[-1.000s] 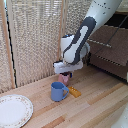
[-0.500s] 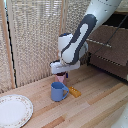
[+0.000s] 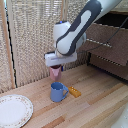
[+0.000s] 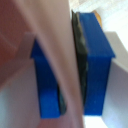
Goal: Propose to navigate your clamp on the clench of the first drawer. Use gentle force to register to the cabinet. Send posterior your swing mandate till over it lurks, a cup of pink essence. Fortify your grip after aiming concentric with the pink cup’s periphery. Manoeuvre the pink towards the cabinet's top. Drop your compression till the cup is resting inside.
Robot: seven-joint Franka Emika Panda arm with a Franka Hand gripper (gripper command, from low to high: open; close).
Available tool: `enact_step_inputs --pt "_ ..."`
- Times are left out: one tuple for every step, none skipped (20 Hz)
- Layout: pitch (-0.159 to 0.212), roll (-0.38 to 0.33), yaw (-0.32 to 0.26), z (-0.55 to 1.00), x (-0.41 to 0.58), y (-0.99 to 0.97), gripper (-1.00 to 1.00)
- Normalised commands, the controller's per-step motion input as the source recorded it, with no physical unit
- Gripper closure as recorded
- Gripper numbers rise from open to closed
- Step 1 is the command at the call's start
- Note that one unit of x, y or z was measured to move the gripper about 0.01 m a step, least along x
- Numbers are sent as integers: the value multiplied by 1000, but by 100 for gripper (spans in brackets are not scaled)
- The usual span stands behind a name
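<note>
My fingers [image 4: 95, 65] are blue blocks with dark pads on their inner faces, and in the wrist view the wall of the pink cup [image 4: 62, 60] runs between them. The pads press against that thin pale wall from both sides, so I am pinching the cup by its rim with only the wall's thickness between my tips. The picture is blurred, and I cannot tell more of the cup's inside than a pinkish slope.

From the exterior view, my clamp [image 3: 56, 64] hangs at the end of the bulky white and grey arm, pointing down, with the pink cup [image 3: 55, 73] dangling beneath it, upright and clear of the wooden table [image 3: 95, 102]. Just below the cup stands a blue mug [image 3: 58, 92] with its handle turned toward the exterior view's right; the cup floats above it and does not touch it. Beside the mug lies a small orange object [image 3: 75, 91], flat on the boards. A white plate [image 3: 14, 110] with a patterned rim sits near the exterior view's left edge.

Farther back, at the exterior view's right, stands the dark brown cabinet [image 3: 107, 42], with the first drawer [image 3: 102, 36] open above the lower front. Its clench [image 3: 97, 43] is a thin pale bar. A slatted blind [image 3: 30, 35] fills the background.
</note>
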Motion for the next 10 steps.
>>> enact_step_inputs --pt "0 -132 -224 997 371 189 100" --pt "0 -135 -232 989 366 160 100" --pt "0 -145 -243 969 343 131 100" --pt "5 -146 -253 960 331 100 100" --pt "5 -149 -257 949 323 91 100" --pt "8 -146 -246 966 351 80 100" --pt "8 -166 -249 926 360 63 100" --pt "32 -170 -269 846 349 0 100" --pt "33 -166 -274 840 337 0 100" --pt "27 -162 -284 829 300 0 100"
